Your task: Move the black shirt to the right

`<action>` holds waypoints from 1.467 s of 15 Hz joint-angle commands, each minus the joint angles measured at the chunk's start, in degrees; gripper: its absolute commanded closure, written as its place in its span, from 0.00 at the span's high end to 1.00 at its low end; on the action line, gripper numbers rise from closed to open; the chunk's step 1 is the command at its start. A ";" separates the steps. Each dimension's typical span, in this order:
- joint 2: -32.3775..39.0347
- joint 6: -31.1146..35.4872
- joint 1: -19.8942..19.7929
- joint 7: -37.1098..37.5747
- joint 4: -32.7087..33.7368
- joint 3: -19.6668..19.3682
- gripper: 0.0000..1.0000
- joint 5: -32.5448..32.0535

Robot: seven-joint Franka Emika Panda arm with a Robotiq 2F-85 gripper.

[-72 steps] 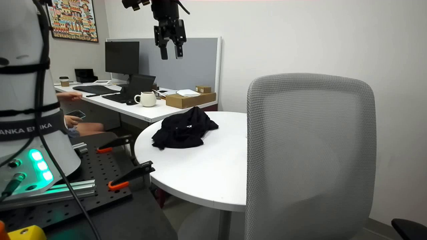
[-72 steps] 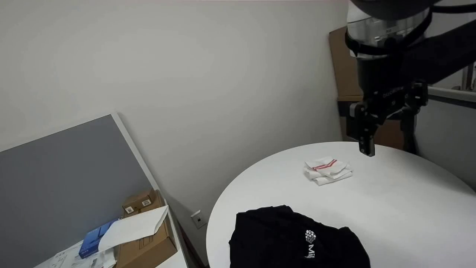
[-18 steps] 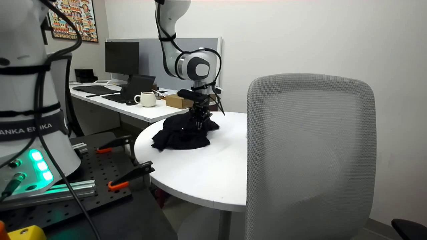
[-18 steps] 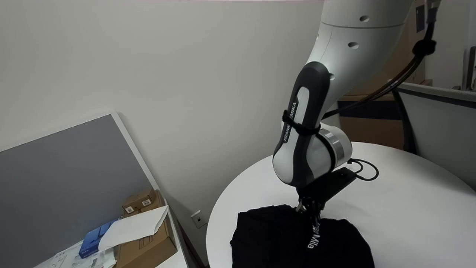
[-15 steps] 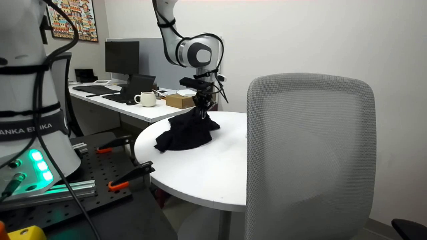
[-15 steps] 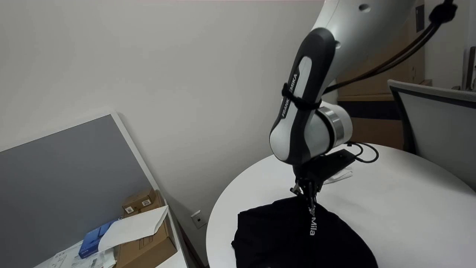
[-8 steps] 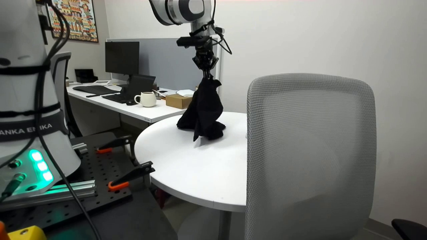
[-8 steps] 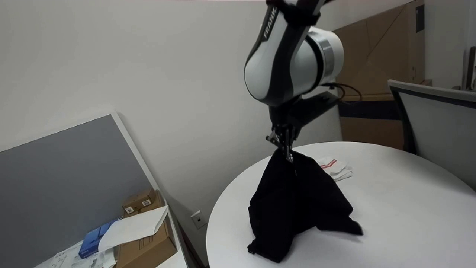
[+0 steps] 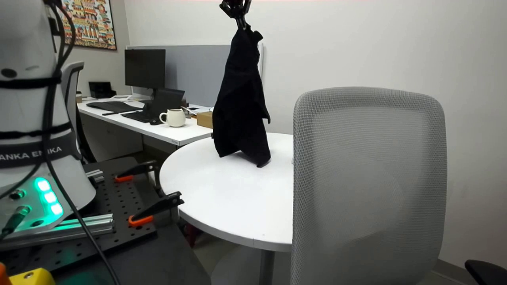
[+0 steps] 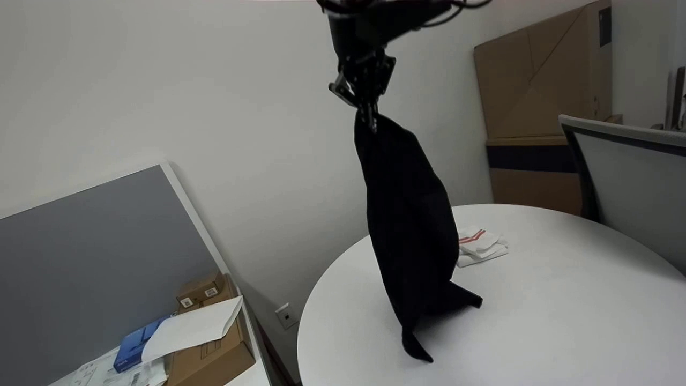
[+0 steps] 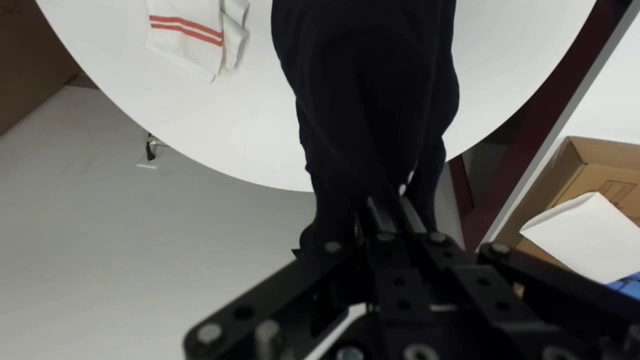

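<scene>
The black shirt (image 9: pixel 241 103) hangs in long folds from my gripper (image 9: pixel 242 24), which is shut on its upper end. High above the round white table (image 10: pixel 563 289), the same gripper (image 10: pixel 368 123) shows with the shirt (image 10: pixel 410 214) draped beneath it. The lowest corners still touch the tabletop. Seen from the wrist, the gripper (image 11: pixel 386 199) has its fingers close together with dark shirt fabric (image 11: pixel 370 100) pinched at the tips. The shirt's white logo is mostly hidden; small white specks show beside the fingertips.
A folded white cloth with red stripes (image 10: pixel 485 249) lies on the table, partly behind the shirt. A grey mesh chair (image 9: pixel 368 178) blocks part of the table in an exterior view. An adjoining desk holds a white mug (image 9: pixel 174 118) and cardboard boxes (image 10: pixel 209 354).
The open gripper came down onto the shirt lying on the table and closed on it. Since then it has risen steeply, pulling the shirt from a heap into a hanging drape.
</scene>
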 commanded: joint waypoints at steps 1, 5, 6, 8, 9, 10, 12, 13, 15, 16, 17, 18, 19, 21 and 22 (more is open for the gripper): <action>-1.52 -10.64 1.12 4.53 10.75 2.17 0.01 -2.54; -0.78 -19.82 2.61 8.03 23.27 6.79 0.01 -5.96; -0.27 -21.84 3.10 8.82 26.42 8.25 0.01 -7.07; 1.50 -25.79 3.80 11.30 33.03 11.50 0.01 -9.87; 2.81 -27.47 3.96 12.72 36.01 13.01 0.01 -11.44; 4.61 -28.70 3.82 14.18 38.71 14.21 0.01 -13.32; 7.38 -29.85 3.52 16.24 40.98 14.97 0.01 -16.63; 8.76 -30.11 3.52 16.62 41.44 14.50 0.01 -17.91; 11.53 -29.92 3.60 17.03 41.33 12.45 0.01 -20.15; 12.79 -29.76 3.59 16.65 40.77 11.04 0.01 -21.10; 14.18 -29.85 3.77 16.44 40.62 9.70 0.01 -21.93; 15.54 -30.00 3.89 15.87 40.07 8.23 0.01 -22.50; 16.65 -29.75 4.04 15.55 39.44 6.83 0.01 -22.91; 18.67 -29.43 4.22 15.07 38.52 4.24 0.01 -22.82; 19.50 -29.17 4.29 14.89 38.02 3.16 0.01 -22.70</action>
